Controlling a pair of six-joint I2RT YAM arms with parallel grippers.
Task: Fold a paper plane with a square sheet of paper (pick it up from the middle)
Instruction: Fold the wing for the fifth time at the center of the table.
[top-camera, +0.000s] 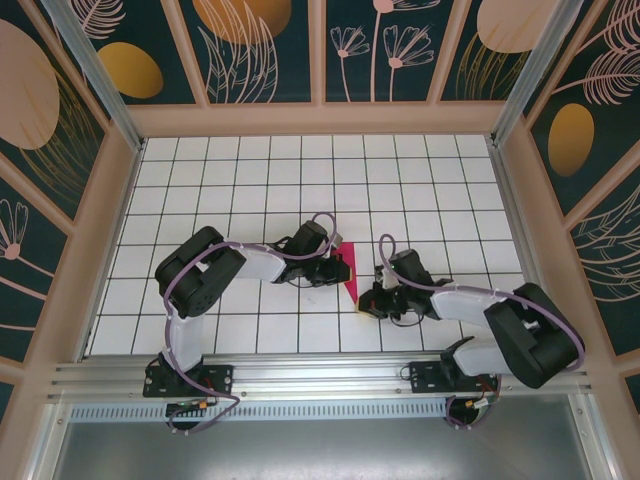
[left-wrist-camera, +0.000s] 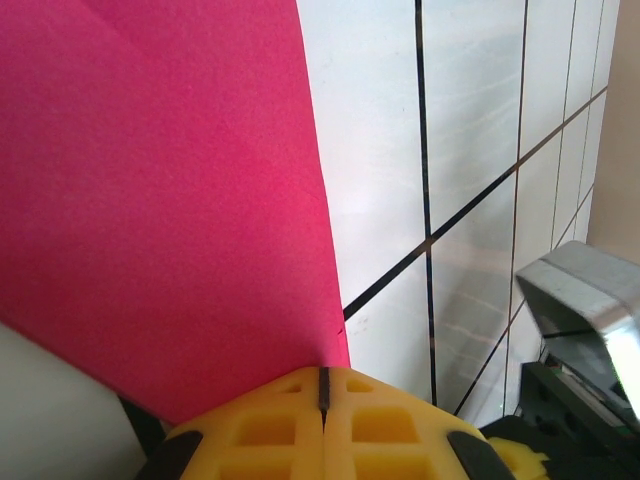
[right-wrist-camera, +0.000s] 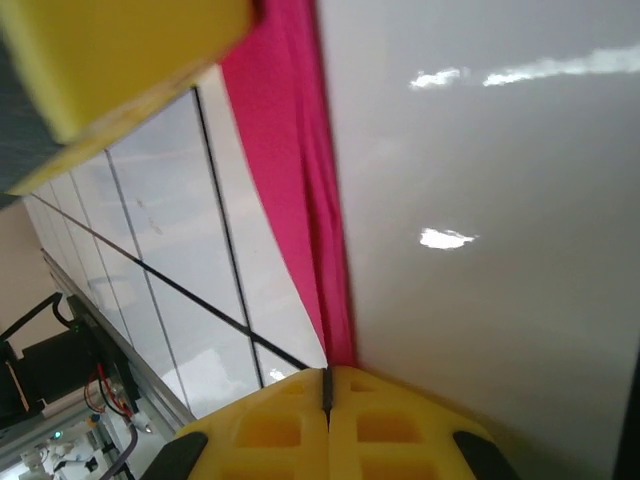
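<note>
The magenta-red sheet of paper (top-camera: 350, 276), creased into a narrow pointed shape, sits between my two grippers near the middle of the white tiled floor (top-camera: 300, 180). My left gripper (top-camera: 337, 267) is at its left edge. In the left wrist view the broad magenta paper (left-wrist-camera: 170, 200) tapers down into the left gripper (left-wrist-camera: 323, 376), whose yellow jaws are shut on its corner. My right gripper (top-camera: 372, 299) is at the paper's near tip. In the right wrist view the paper (right-wrist-camera: 300, 200) is a thin folded strip running into the shut right gripper (right-wrist-camera: 326, 376), with the left gripper's yellow finger (right-wrist-camera: 120, 50) above it.
Patterned walls (top-camera: 80, 220) close in the floor on three sides. A metal rail (top-camera: 320, 375) runs along the near edge by the arm bases. A metal bracket (left-wrist-camera: 585, 295) shows at the right of the left wrist view. A pale glossy surface (right-wrist-camera: 500, 250) lies right of the strip.
</note>
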